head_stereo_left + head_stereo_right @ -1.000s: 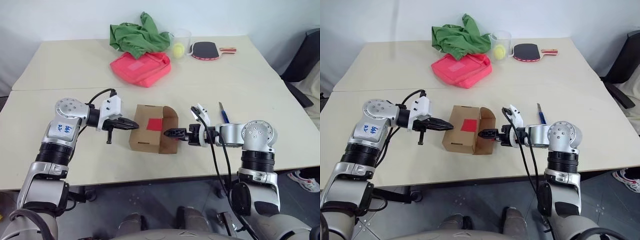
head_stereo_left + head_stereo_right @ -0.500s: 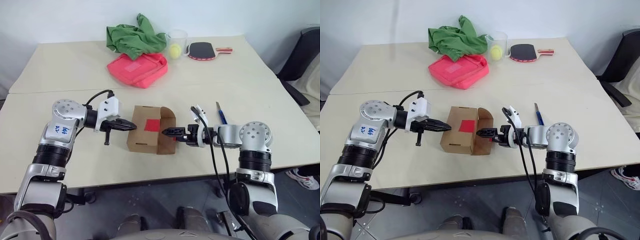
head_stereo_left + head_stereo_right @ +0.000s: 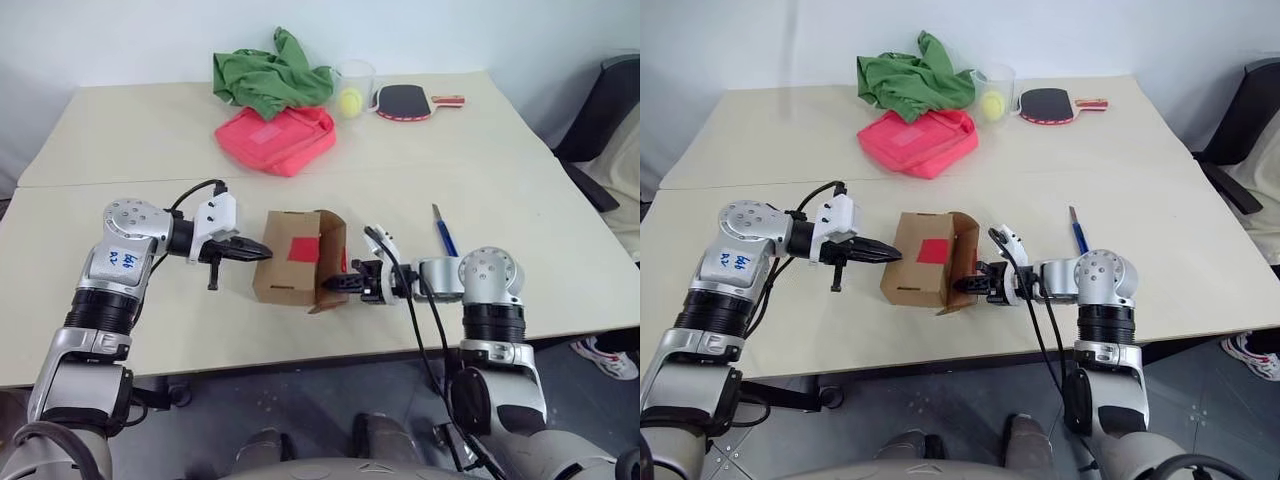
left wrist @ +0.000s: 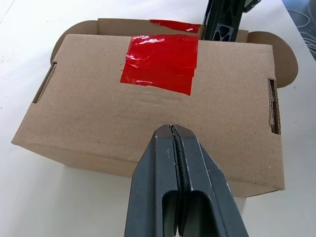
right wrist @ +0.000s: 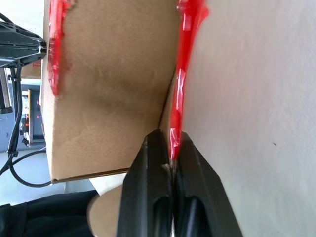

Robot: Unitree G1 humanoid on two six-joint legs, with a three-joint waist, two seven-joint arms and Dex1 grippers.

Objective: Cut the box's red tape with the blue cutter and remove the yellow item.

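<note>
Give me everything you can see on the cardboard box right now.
The box is small, plain brown cardboard, lying on the table between the two grippers. A red tape patch sits on its top panel, and its right-hand flap stands raised, with a torn strip of tape along its edge. The right gripper is shut on that flap's edge. The left gripper, shut, meets the box's left end; whether it presses is unclear. Its contents are hidden.

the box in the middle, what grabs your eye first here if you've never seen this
The brown box with its bright red tape sits on the table, the left gripper shut at one end and the right gripper shut on its opened flap. Behind lie a pink-red pouch and green cloth.
</note>
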